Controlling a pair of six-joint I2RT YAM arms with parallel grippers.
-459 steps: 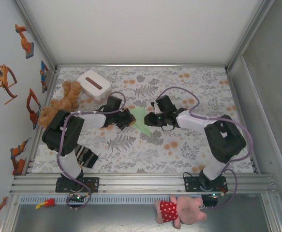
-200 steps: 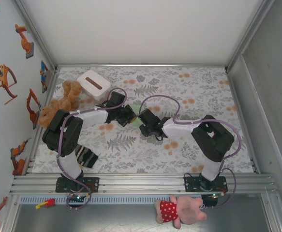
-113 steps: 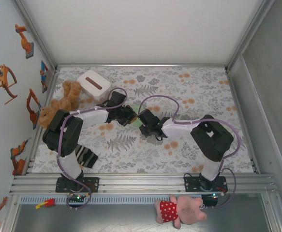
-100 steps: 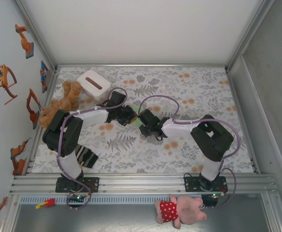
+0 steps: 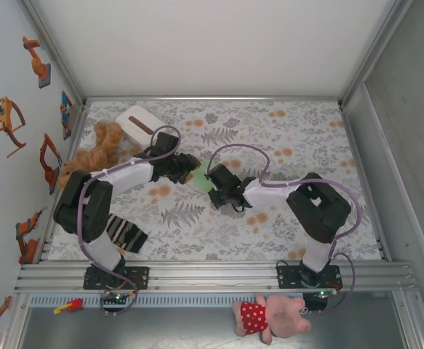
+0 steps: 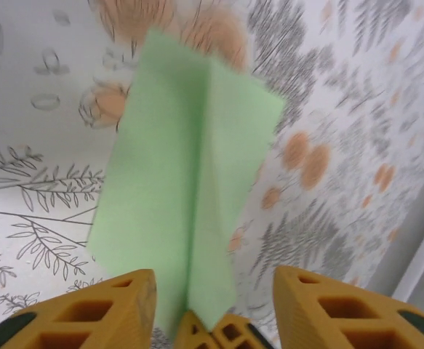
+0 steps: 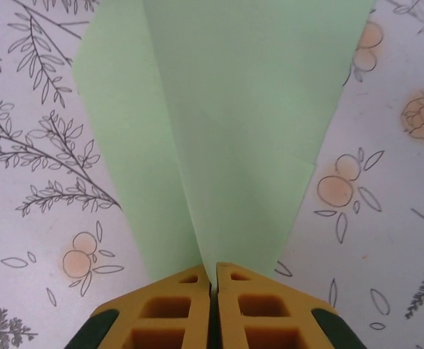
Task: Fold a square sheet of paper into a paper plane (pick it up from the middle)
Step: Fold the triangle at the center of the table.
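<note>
Paper plane (image 7: 219,145) clamped at its crease by right fingers (image 7: 172,309); left fingers (image 6: 95,313) apart above it

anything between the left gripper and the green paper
Only the right gripper's fingertips. The green paper lies below and beyond the open fingers of the left gripper, with the right gripper's fingertips visible in that gap. The right gripper is shut on the paper's narrow end.

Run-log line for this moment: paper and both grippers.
folded pale green paper sheet: centre crease | right gripper: shut on it | left gripper: open, raised clear of sheet
</note>
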